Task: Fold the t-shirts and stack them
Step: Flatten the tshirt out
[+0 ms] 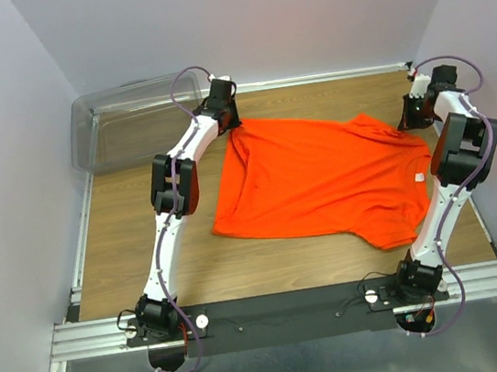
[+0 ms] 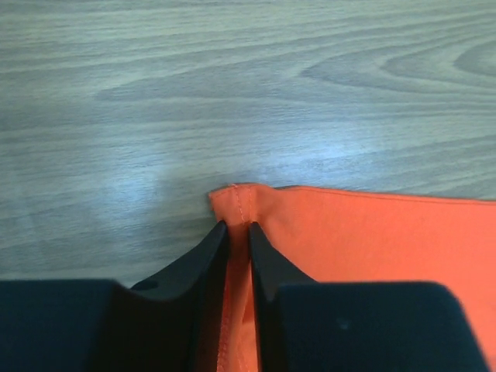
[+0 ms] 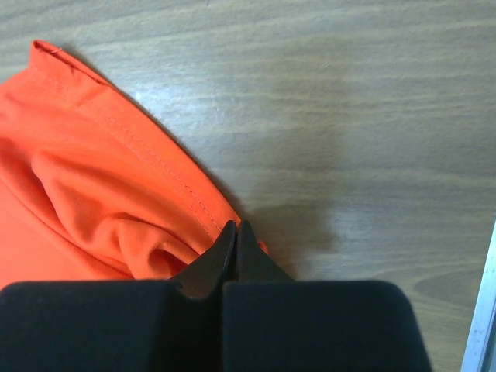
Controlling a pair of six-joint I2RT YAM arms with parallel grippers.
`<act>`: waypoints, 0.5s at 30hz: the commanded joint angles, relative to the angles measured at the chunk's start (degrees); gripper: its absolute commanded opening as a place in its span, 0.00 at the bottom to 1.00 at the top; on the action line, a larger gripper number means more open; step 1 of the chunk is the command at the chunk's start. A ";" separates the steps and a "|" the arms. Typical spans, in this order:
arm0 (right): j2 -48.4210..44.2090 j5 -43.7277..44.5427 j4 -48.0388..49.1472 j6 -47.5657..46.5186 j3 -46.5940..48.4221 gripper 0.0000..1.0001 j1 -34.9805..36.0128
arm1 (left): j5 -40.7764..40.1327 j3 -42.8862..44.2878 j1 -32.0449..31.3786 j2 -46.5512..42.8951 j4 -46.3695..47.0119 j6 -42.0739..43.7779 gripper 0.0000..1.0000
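Two far corners of the seemingly soft, light t-shirt (image 1: 322, 180) were good holds: left fingers (image 2: 205, 267) clenched its hem, right fingers (image 3: 217, 260) its sleeve.

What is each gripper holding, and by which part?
Both pinch the orange t-shirt: left gripper on a hemmed far corner, right gripper shut on a stitched edge at its far right side.
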 commanded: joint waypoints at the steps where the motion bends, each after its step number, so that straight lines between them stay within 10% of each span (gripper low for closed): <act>1: -3.23 -1.79 0.71 -1.45 -1.51 0.01 -0.48 | 5.18 0.76 0.03 2.58 -2.96 0.20 0.20; 4: -3.84 -2.31 0.71 -1.63 -1.95 0.01 -0.48 | 5.53 0.58 -0.06 2.23 -2.35 0.29 0.00; 15: -13.67 -8.54 0.71 -6.02 -8.88 0.01 -0.39 | 3.60 -15.13 0.03 -18.40 14.23 0.64 0.00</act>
